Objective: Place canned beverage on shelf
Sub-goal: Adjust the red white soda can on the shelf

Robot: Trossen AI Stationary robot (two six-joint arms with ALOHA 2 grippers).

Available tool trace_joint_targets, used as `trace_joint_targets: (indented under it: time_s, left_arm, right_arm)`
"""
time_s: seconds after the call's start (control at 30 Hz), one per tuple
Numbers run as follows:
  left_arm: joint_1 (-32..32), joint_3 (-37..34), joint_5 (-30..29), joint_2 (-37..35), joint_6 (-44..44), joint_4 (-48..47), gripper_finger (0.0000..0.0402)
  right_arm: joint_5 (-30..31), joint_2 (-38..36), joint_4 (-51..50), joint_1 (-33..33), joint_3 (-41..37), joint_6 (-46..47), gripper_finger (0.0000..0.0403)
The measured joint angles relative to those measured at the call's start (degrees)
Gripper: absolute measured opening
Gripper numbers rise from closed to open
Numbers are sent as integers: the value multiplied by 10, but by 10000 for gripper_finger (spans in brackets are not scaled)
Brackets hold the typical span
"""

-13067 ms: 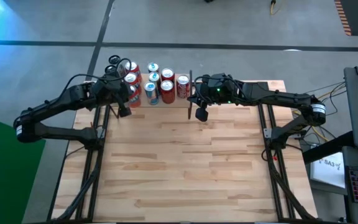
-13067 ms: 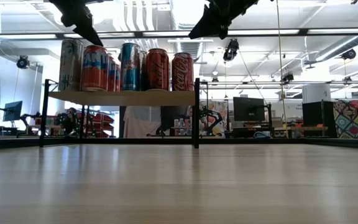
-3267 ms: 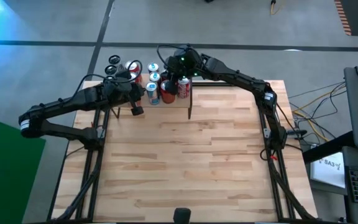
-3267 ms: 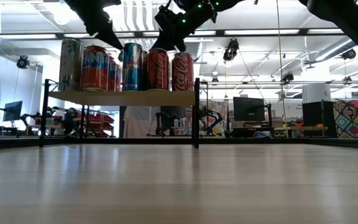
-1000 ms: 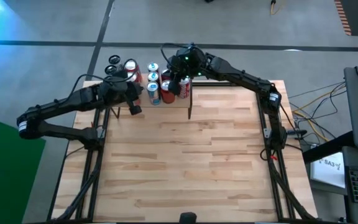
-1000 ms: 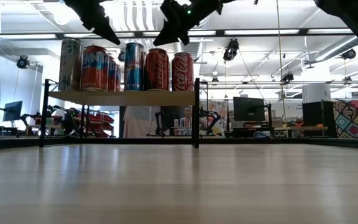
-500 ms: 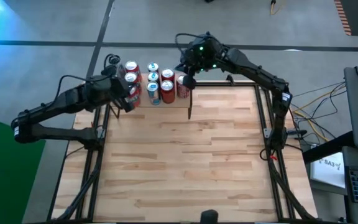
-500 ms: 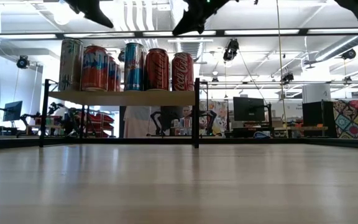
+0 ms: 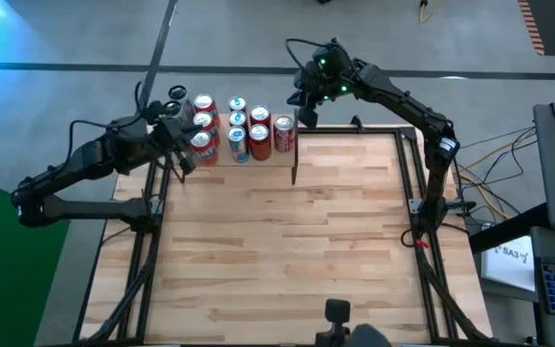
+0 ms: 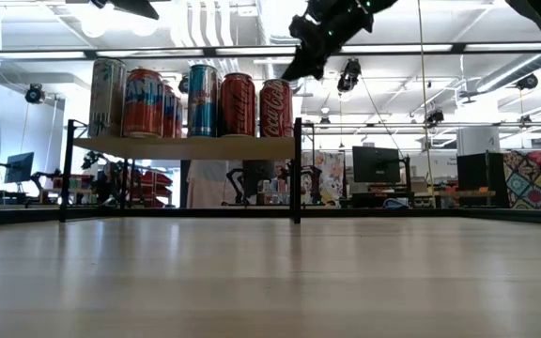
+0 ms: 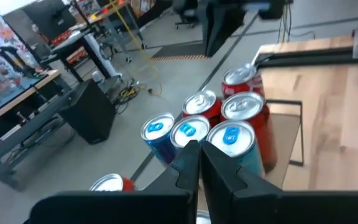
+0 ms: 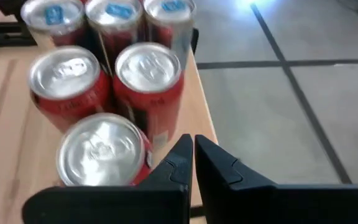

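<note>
Several drink cans (image 9: 237,125), red and blue, stand upright on the shelf (image 10: 186,146), a small light-wood board on thin black uprights at the table's far edge. They also show in the low view (image 10: 195,99). My right gripper (image 9: 306,112) is shut and empty. It hangs above and just right of the red cans (image 12: 132,81) and shows high in the low view (image 10: 304,62). My left gripper (image 9: 185,154) is shut and empty, above the shelf's left end, with the can tops (image 11: 222,124) ahead of it.
The shelf's black uprights (image 10: 297,169) stand on the butcher-block tabletop (image 9: 277,241), whose near and middle parts lie bare. Both arms reach in from the table's sides toward its far edge. Grey floor lies beyond that edge.
My right gripper has risen from just over the red cans and gone toward the table's far edge, clear of them. My left gripper has gone up. The cans stay upright on the shelf.
</note>
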Motion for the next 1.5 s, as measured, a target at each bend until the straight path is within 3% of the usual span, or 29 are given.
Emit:
trace_joint_targets:
  time_s: [0.13,0.5,0.77,1.5]
  left_arm:
    - [0,0,14,-11,-3,5,0]
    - [0,0,14,-17,0,7,0]
    - [0,0,14,-17,0,7,0]
    - [0,0,15,-17,0,7,0]
  right_arm:
    - [-40,-1,3,-15,-27,-1,9]
    - [-47,-1,84,-18,-119,-7,9]
    - [-93,0,85,-17,-118,2,9]
    - [-94,0,78,7,-118,1,9]
